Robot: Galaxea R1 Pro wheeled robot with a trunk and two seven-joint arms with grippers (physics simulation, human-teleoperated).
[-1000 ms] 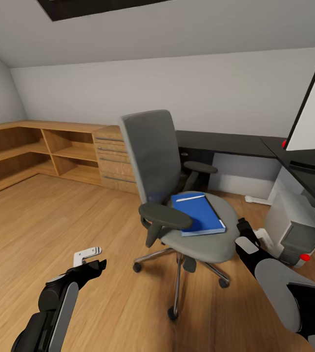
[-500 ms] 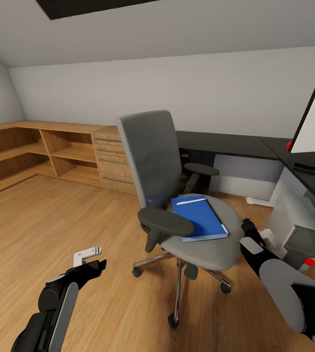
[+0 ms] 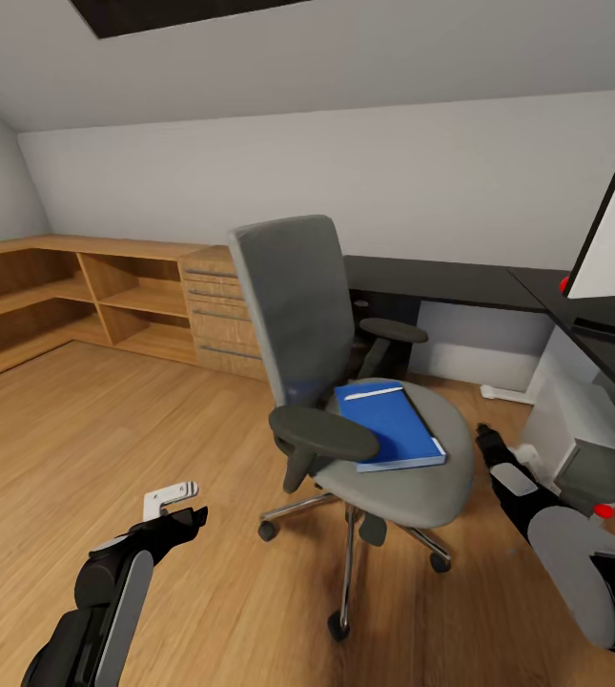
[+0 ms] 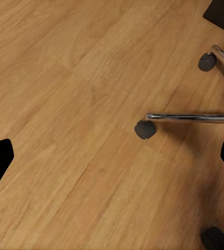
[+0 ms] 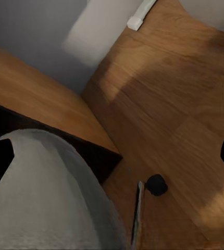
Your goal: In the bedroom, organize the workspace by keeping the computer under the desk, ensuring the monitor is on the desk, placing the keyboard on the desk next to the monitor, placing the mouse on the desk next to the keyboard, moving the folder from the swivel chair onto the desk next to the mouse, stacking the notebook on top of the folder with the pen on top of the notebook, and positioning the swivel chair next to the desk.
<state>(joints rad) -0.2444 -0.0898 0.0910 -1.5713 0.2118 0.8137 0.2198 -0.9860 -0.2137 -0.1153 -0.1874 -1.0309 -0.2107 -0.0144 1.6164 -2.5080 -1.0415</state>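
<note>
Light plank flooring [image 3: 78, 429] surrounds the swivel chair [image 3: 345, 382], whose seat carries the folder [image 3: 390, 423] at about 2 o'clock from the left gripper [image 3: 175, 506] and 10 o'clock from the right gripper [image 3: 486, 441]. Both grippers' fingers stand wide apart, empty. A careless reach could nudge the castored chair away, or catch the armrest [image 3: 324, 432] and tip the folder off.

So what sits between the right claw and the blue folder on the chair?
In the head view, only the grey seat of the swivel chair: the right claw hangs just off the seat's edge, and bare padding separates it from the folder.
</note>
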